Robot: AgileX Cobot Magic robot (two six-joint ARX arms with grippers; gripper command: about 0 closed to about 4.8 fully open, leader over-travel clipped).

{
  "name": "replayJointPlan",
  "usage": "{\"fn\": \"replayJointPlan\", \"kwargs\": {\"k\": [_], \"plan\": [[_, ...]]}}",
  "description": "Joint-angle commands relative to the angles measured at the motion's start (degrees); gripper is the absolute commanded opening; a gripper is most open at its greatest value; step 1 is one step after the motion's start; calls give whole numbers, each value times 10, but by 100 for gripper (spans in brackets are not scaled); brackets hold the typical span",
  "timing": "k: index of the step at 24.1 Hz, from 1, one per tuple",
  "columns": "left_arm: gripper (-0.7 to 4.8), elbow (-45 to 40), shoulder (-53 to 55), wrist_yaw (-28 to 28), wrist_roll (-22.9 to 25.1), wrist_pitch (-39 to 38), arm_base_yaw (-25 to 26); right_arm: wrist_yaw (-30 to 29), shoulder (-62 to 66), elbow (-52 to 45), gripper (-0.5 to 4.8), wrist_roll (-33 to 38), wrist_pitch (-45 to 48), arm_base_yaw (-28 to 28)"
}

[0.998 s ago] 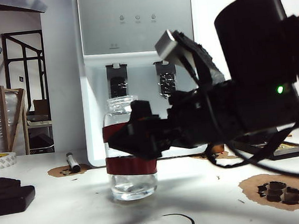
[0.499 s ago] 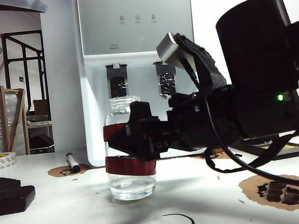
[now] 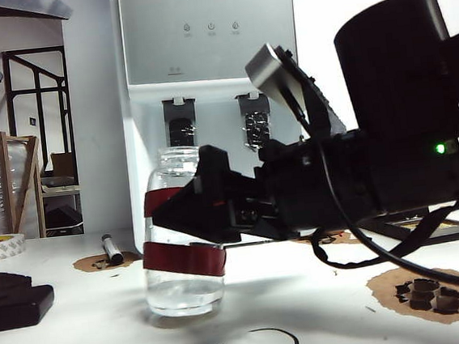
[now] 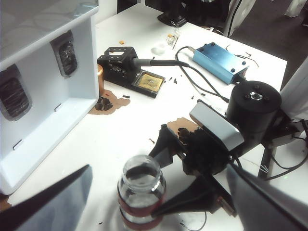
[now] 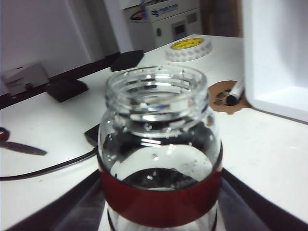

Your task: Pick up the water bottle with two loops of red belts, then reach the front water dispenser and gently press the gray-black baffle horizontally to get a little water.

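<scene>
Exterior view showed the water bottle (image 3: 181, 246) tilted on the white table (image 3: 82, 332), in front of the water dispenser (image 3: 212, 76). The right gripper (image 3: 187, 217) reached in from the right, its black fingers on both sides of the bottle between the two red bands, holding it. A little water (image 3: 184, 294) sat at the bottom. Left wrist view looked down on the bottle (image 4: 141, 191) beside the dispenser (image 4: 43, 86), with the left gripper (image 4: 159, 204) spread wide and holding nothing. Right wrist view showed the bottle (image 5: 161, 159) close up between the right gripper's fingers (image 5: 82, 202).
</scene>
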Motion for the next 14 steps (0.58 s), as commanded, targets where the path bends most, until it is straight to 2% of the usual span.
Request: {"fn": "replayJointPlan", "kwargs": {"k": [1,5,6,9,12,14], "plan": [[479,3,0,1,5,7,0,11,6,-6,89,-11,-64,3],[479,3,-1,3,5,6,0,52,6,-5,94,-76,-73,3],[479,3,-1,3,5,6,0,59,6,-5,94,-83,-73,3],[479,3,-2,3,5,6,-1,128,6,-5,93,-91,-72,3],[479,3,-2,3,5,6,0,160,6,-5,93,-107,-58,3],[479,3,-2,3,5,7,0,160,6,-5,93,-106,-46,3]]}}
